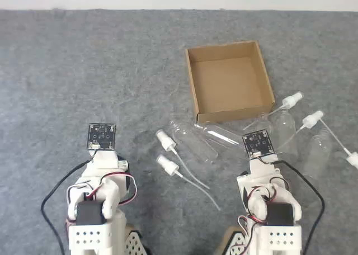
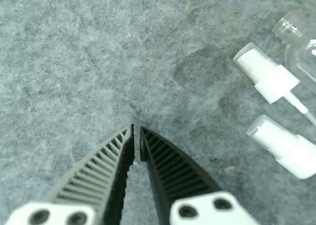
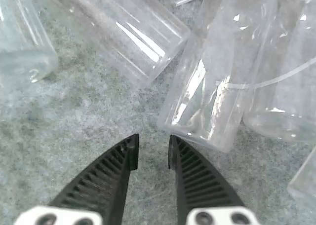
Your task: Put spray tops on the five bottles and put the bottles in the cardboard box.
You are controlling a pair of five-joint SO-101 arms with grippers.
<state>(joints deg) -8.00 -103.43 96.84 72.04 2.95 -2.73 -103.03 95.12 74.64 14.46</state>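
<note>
The cardboard box (image 1: 229, 81) sits open at the back centre of the grey mat. Several clear bottles lie uncapped on their sides in front of it, among them a bottle (image 1: 193, 140) and a bottle (image 1: 282, 129). Loose white spray tops lie around them: two (image 1: 166, 140) (image 1: 168, 165) left of the bottles, others (image 1: 292, 101) (image 1: 312, 119) to the right. My left gripper (image 2: 137, 131) is shut over bare mat, with two spray tops (image 2: 269, 77) (image 2: 286, 148) off to one side. My right gripper (image 3: 153, 141) is slightly open with nothing in it, just short of a bottle's base (image 3: 222, 77).
A further spray top (image 1: 352, 159) lies at the right edge of the mat. Long thin dip tubes (image 1: 196, 179) trail from the left spray tops toward the arms. Bare grey mat (image 1: 84, 70) spreads over the left and far side.
</note>
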